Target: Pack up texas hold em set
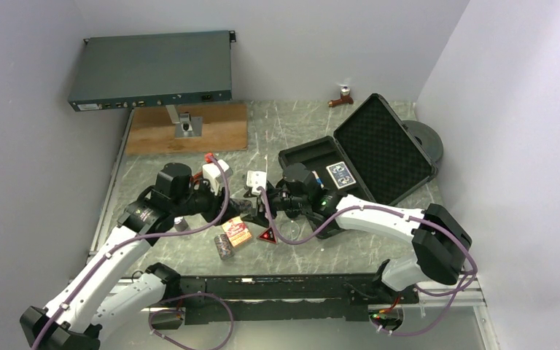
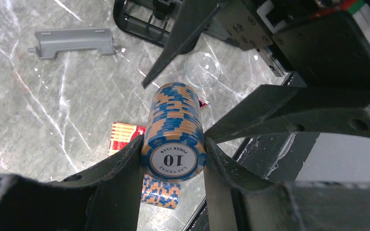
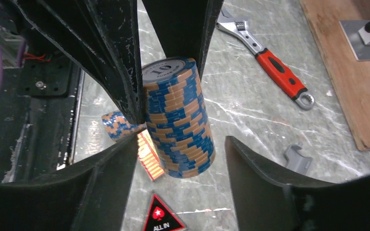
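Overhead view: the left gripper (image 1: 239,210) and the right gripper (image 1: 261,206) meet nose to nose above the table, left of the open case (image 1: 383,146). A blue card box (image 1: 340,175) already sits in the case tray. The red-orange card box (image 1: 237,232), the red triangle (image 1: 267,235) and a second chip stack (image 1: 224,248) lie on the table below the grippers. Left wrist view: the left gripper (image 2: 173,161) clamps the chip stack (image 2: 173,127) across its sides at the end marked 10, lifted clear of the table. The clear disc (image 2: 202,70) lies on the table beyond it. Right wrist view: the right gripper (image 3: 182,140) stands with its jaws apart, one on each side of the chip stack (image 3: 178,120). A visible gap remains at the right-hand finger (image 3: 257,178), so the grip is not yet made. A red-handled wrench (image 3: 279,72) lies well apart and is not part of the set. Step in hand, as judged: handover of the chip stack from the left arm to the right arm, for loading into the case. The next move calls for the right jaws to clamp the free end squarely before the left jaws release. Uneven pressure is likely to shear the loose chips apart.
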Robot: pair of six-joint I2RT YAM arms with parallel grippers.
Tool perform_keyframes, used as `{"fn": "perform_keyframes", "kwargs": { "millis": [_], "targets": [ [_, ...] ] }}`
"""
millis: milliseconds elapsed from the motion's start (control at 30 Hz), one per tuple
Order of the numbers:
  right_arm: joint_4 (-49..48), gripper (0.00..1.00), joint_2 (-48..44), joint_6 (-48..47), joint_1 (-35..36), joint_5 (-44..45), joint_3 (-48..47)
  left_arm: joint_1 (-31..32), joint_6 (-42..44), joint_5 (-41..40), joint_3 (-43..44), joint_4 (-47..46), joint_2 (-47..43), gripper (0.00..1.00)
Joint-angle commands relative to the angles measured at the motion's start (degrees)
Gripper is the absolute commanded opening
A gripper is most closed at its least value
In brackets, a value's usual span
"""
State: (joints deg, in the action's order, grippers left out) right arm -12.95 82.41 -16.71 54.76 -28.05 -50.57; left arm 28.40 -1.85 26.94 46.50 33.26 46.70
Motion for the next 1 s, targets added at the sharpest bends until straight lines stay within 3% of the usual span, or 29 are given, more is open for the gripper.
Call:
{"fn": "perform_keyframes", "kwargs": {
  "millis": [0, 200, 333, 500, 567, 633, 667, 700, 767, 867, 967],
  "targets": [
    [-0.1, 0.62, 0.3, -1.4, 0.6, -3.3, -2.9, 0.7, 1.1, 4.8, 0.6, -6.4, -1.9, 0.0],
    [0.9, 0.54, 0.2, -1.7, 0.9, -3.8, -3.4, 1.0, 1.2, 6.4, 0.5, -6.3, -1.6, 0.0],
    [1.8, 0.32, 0.4, -2.1, 1.1, -4.0, -3.6, 1.3, 3.1, 7.1, 0.3, -6.6, -2.0, 0.0],
    [4.5, 0.13, 1.0, -2.7, 1.4, -4.1, -5.0, 1.5, 3.2, 6.3, 0.6, -6.3, -2.4, 0.0],
    [5.5, 0.07, 1.3, -2.7, 1.5, -4.2, -5.5, 1.5, 3.3, 6.2, 0.5, -6.4, -3.0, 0.1],
    [6.5, 0.0, 1.4, -2.7, 1.6, -4.1, -6.2, 1.6, 3.3, 5.0, 0.2, -6.6, -4.1, 0.28],
    [6.9, 0.0, 1.5, -2.7, 1.6, -3.9, -6.4, 1.6, 3.3, 4.2, 0.1, -6.5, -4.6, 0.37],
    [7.2, 0.0, 1.5, -2.6, 1.6, -3.6, -6.5, 1.5, 3.3, 3.4, 0.1, -6.5, -5.1, 0.52],
    [7.1, 0.0, 1.3, -2.2, 1.7, -2.7, -6.3, 1.5, 3.3, 1.3, -0.1, -6.7, -6.2, 0.7],
    [6.3, 0.0, 0.4, -0.1, 1.7, -0.1, -5.7, 1.5, 3.3, -1.8, -0.4, -6.9, -7.8, 0.89],
    [5.6, 0.0, -0.1, 2.5, 1.6, 3.5, -4.8, 1.5, 3.0, -5.7, -0.5, -7.0, -9.5, 0.99]
  ]
}}
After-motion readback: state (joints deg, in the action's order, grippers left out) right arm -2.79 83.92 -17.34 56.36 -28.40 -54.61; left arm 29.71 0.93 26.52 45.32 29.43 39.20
